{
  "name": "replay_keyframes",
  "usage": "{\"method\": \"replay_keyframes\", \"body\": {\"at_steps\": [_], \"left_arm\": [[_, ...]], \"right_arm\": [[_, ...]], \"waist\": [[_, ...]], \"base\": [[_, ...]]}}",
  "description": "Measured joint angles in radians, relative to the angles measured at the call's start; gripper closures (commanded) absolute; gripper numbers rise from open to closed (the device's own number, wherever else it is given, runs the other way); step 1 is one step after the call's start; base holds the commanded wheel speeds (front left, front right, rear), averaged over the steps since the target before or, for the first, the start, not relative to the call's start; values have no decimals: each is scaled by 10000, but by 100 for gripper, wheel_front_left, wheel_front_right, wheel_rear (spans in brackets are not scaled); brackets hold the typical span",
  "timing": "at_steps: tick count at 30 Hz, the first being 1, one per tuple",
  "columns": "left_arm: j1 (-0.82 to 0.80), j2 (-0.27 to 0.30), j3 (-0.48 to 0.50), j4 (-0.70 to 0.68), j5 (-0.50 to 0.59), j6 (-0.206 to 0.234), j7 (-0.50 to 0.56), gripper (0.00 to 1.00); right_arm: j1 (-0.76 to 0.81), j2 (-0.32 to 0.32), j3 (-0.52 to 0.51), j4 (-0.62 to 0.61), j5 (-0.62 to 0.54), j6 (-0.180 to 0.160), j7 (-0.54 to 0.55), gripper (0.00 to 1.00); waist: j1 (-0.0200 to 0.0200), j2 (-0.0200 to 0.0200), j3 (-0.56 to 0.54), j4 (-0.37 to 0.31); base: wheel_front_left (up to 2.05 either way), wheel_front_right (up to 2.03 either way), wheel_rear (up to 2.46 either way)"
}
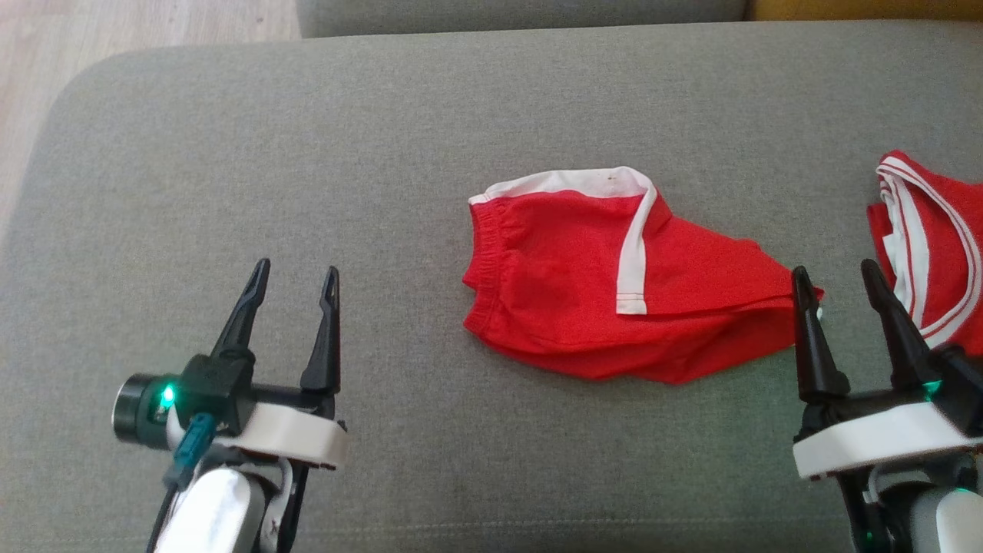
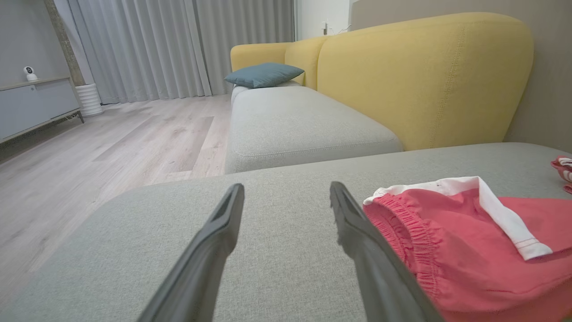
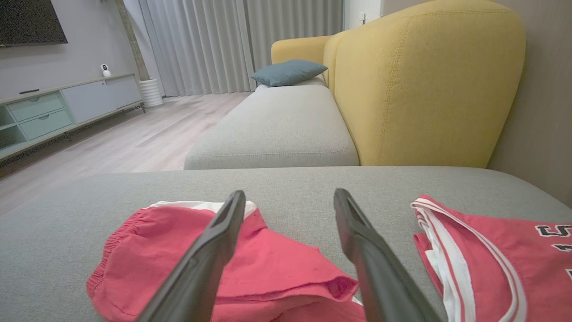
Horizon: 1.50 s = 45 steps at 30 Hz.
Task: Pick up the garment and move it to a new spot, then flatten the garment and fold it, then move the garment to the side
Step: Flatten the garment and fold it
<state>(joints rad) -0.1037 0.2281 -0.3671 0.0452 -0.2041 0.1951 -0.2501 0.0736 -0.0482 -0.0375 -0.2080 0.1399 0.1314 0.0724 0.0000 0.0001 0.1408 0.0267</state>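
Both sets of jaws: spread wide, nothing clamped between them.
Wood floor [image 1: 115,31]: pale boards past the far left corner of the seat.
Left gripper [image 1: 298,266]: over bare grey cushion [image 1: 307,153], well to the left of the garment, fingers apart and empty.
Garment [image 1: 568,284]: red shorts with white trim, lying a bit rumpled around the middle of the cushion, elastic waistband to the left, a white-edged flap folded across the top.
Right gripper [image 1: 834,266]: at the garment's right-hand tip, fingers wide; its inner finger crosses that corner in the head view, and I cannot tell if it touches.
Striped red top [image 1: 941,253]: just right of that gripper, lying apart from the shorts, black lettering on it.
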Motion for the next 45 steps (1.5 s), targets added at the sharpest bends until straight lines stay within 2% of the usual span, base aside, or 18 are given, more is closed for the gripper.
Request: {"method": "replay_keyframes", "body": {"at_steps": [25,30,36,45], "left_arm": [[-6,161,-67,-146,-10,86,69,0],[-62,167,-92,-190,-10,84,69,0],[-426,130,-174,-182,-10,65,65,0],[-613,2,-199,-73,-10,58,19,0]], "right_arm": [[-14,21,134,31,25,0,353,0],[-141,-332,1112,690,15,0,1323,0],[-1426,-918,2313,1536,100,0,2326,0],[-2607,-1321,3141,2583,159,0,3923,0]], "waist": [[0,0,281,20],[0,0,518,45],[0,0,898,209],[0,0,1339,513]], "base": [[0,0,0],[0,0,0],[0,0,0],[0,0,0]]}}
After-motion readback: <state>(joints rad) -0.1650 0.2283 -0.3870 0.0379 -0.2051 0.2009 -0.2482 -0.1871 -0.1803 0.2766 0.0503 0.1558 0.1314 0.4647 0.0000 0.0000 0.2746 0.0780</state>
